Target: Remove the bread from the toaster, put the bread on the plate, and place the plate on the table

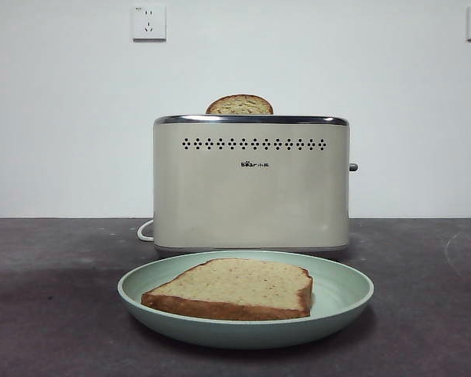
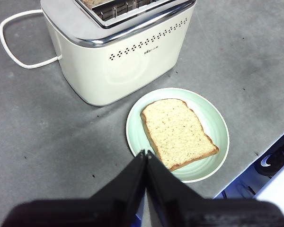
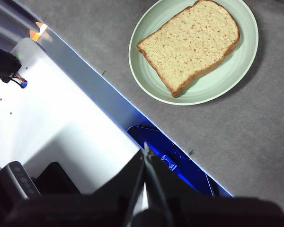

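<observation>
You see the bread (image 1: pixel 234 287) lying flat inside the plate (image 1: pixel 341 294), crust edge toward the front camera. The plate rests on the table (image 1: pixel 47 314) just in front of the toaster (image 1: pixel 251 188), near it but not touching. A second, narrower slice (image 1: pixel 239 104) stands upright in the toaster's slot, its domed top showing above the chrome rim. The toaster's white cord (image 2: pixel 12 42) loops on the table behind it.

In the left wrist view, you find the left gripper (image 2: pixel 146 153) raised above the table, its two black jaws pressed together with nothing between them. Its tips sit near the plate's rim (image 2: pixel 132 137), clear of the bread (image 2: pixel 177 132).

In the right wrist view, the right gripper (image 3: pixel 145 150) likewise has its jaws pressed together and empty. It hangs over the table's edge, well apart from the plate (image 3: pixel 213 87) and bread (image 3: pixel 191 42). Neither gripper appears in the front view.
</observation>
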Tool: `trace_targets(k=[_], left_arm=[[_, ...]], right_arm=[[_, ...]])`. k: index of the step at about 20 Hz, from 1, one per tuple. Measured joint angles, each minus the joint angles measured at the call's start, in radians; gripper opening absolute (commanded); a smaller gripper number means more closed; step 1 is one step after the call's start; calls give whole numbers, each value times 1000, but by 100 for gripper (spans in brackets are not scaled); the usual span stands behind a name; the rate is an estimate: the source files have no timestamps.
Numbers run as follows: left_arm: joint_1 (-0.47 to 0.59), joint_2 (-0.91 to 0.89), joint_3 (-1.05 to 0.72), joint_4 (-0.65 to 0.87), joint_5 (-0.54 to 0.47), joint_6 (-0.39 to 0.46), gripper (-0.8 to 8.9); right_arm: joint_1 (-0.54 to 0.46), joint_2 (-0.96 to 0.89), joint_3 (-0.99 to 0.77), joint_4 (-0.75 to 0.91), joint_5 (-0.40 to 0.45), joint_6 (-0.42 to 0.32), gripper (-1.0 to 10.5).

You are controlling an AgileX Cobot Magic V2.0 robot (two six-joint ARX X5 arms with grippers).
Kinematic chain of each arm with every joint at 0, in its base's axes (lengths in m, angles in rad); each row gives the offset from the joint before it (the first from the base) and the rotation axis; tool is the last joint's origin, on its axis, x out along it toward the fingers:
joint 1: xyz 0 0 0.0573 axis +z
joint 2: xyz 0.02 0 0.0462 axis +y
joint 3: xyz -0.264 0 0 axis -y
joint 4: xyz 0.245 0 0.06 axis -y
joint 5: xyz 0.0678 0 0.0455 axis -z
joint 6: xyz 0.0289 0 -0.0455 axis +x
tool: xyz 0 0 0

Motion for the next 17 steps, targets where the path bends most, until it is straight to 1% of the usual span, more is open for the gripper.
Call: trace_targets(k=[3, 8, 12, 15, 17], left_arm=[[0, 0, 0, 0, -8, 0, -3], [0, 0, 0, 0, -94, 0, -4], [0, 0, 0, -1, -103, 1, -4], [13, -3, 0, 14, -152, 39, -4], [41, -8, 0, 84, -198, 80, -4]], right_arm=[[0, 0, 0, 0, 0, 0, 2], [0, 0, 0, 0, 0, 0, 1], [0, 0, 0, 0, 0, 0, 2], [0, 0, 0, 0, 0, 0, 1], [0, 0, 0, 0, 0, 0, 2]])
